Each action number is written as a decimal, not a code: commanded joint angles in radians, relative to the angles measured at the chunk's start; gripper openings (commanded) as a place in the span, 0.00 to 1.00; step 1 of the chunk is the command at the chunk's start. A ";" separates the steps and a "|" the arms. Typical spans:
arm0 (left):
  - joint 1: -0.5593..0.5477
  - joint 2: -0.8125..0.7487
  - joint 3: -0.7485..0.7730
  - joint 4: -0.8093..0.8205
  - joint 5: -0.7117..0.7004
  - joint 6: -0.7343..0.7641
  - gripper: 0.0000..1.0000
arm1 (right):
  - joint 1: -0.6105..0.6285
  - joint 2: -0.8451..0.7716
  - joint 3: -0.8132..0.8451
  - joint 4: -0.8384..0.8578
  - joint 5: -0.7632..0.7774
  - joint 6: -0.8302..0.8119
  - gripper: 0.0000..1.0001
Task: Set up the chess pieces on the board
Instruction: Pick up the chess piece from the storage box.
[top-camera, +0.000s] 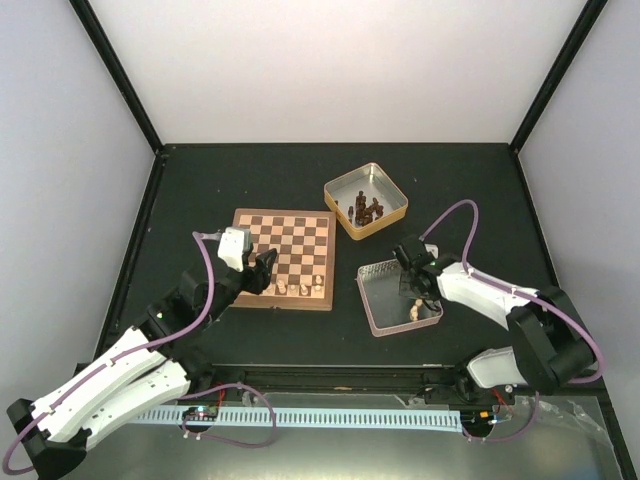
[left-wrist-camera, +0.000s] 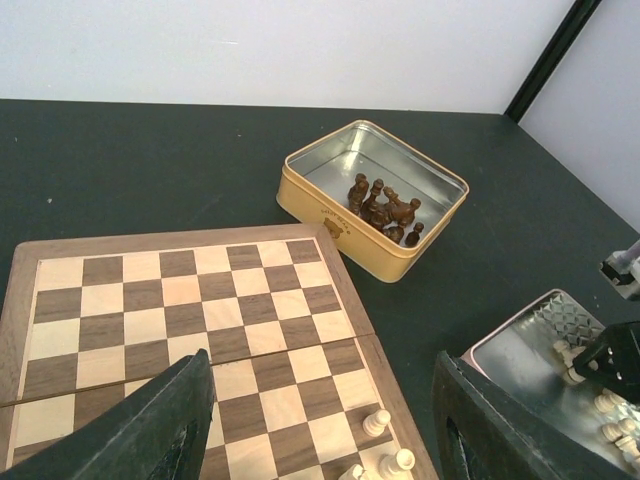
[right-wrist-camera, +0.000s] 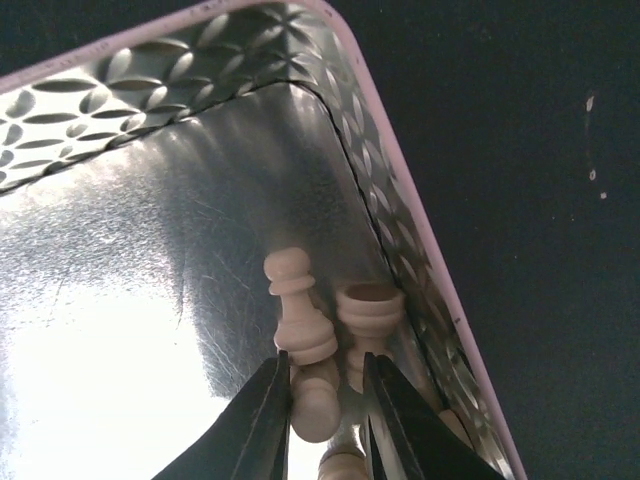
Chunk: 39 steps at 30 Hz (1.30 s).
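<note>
Hanging over a corner of the pink-rimmed tin (right-wrist-camera: 150, 90), the right gripper (right-wrist-camera: 322, 360) has its two dark fingers (right-wrist-camera: 262, 420) set a narrow gap apart, with one of the pale chess pieces (right-wrist-camera: 316, 405) between them. That piece touches the left finger, but a sliver of space shows at the other, so I cannot tell whether it is truly pinched. Just past the fingertips a pawn (right-wrist-camera: 295, 300) shows close to the tin's wall, beside another pale figure (right-wrist-camera: 370, 310); whether they stand or lie is unclear. Seen from above, this tin sits on the dark table (top-camera: 220, 190) just right of the board (top-camera: 285, 240).

The left gripper (left-wrist-camera: 320, 440) hovers over the board's left half, its fingers (left-wrist-camera: 150, 430) spread wide with nothing between them. Beside it, a few pale pieces stand upright on the nearest rows. Past the board's far right corner sits a yellow tin (left-wrist-camera: 330, 215) holding a cluster of dark pieces (left-wrist-camera: 385, 205).
</note>
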 joint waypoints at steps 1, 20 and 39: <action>0.006 -0.004 0.015 0.002 -0.005 0.012 0.62 | -0.009 -0.003 0.032 0.008 0.037 -0.021 0.19; 0.005 -0.010 0.012 -0.013 -0.011 0.007 0.62 | -0.007 0.049 0.042 0.004 0.005 -0.032 0.14; 0.009 -0.012 0.026 -0.032 -0.018 -0.032 0.63 | 0.049 -0.107 0.209 0.020 -0.313 -0.071 0.01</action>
